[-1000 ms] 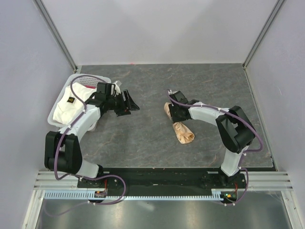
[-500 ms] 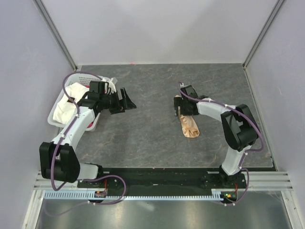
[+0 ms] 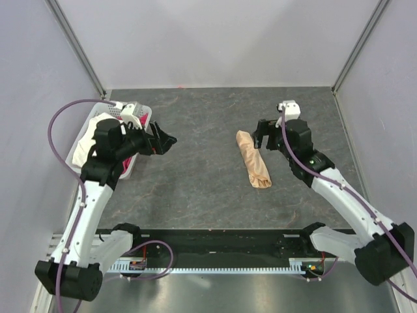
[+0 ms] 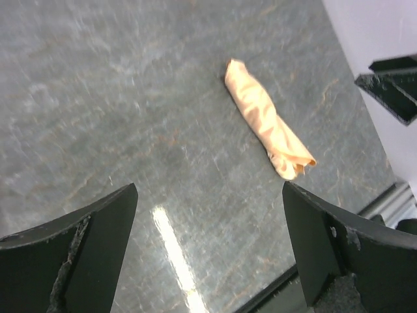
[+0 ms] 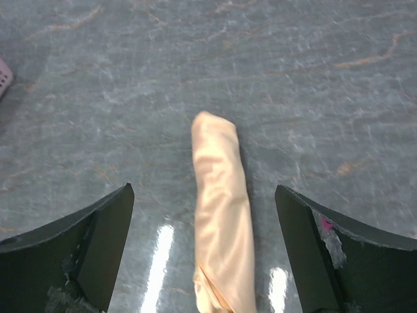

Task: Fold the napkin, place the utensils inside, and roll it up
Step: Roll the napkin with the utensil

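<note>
Napkin (image 3: 253, 158) is being seen rolled on the grey counter (image 3: 195, 189), open surface all around, well off the walls (image 3: 215, 39); left end effector (image 3: 168, 140) and right end effector (image 3: 260, 135) are being held spread, empty.

Napkin (image 3: 253, 159): peach-tan, faintly shiny, rolled into a snug tube. Lies flat on the grey tabletop (image 3: 195, 189), right of centre, slanting far-left to near-right. Near end shows loose, crumpled folds.
</note>
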